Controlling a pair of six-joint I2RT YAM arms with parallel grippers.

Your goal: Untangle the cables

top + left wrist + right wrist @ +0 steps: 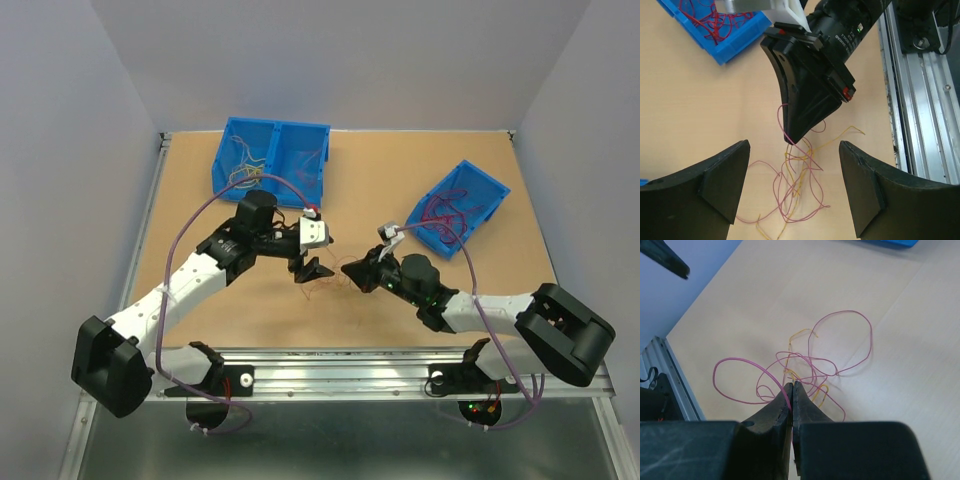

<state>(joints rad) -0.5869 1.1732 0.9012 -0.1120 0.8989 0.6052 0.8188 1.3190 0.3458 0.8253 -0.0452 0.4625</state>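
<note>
Closest to the lens: left gripper (793,150), its two dark fingers low in the left wrist view at 8 and 4 o'clock. They stand wide apart and grip nothing.

Between and just beyond those fingers lies the tangle (795,185), hair-thin pink and yellow loops hanging from the right gripper's tip. From overhead I place it near the worktop's centre, a little toward 6 o'clock.

The right gripper (792,384) comes in from 3 o'clock, nearly level, tip held well above the worktop. Its jaws are pressed together, and a pink cable (740,362) runs into the seam at the tip, so I read it as pinched. A yellow cable (800,332) is woven through the pink loops just past the tip.

Containers, from overhead:
- double blue bin (300,128) at 12 o'clock, two compartments side by side. The 9 o'clock compartment holds mixed cables (245,170) in yellow, orange and red. The 3 o'clock compartment holds a few red strands (308,172).
- single blue bin (488,218) at 2 o'clock, turned at an angle to the worktop edges. It holds a loose nest of red cables (445,210).

Both bins sit well apart from the tangle.
</note>
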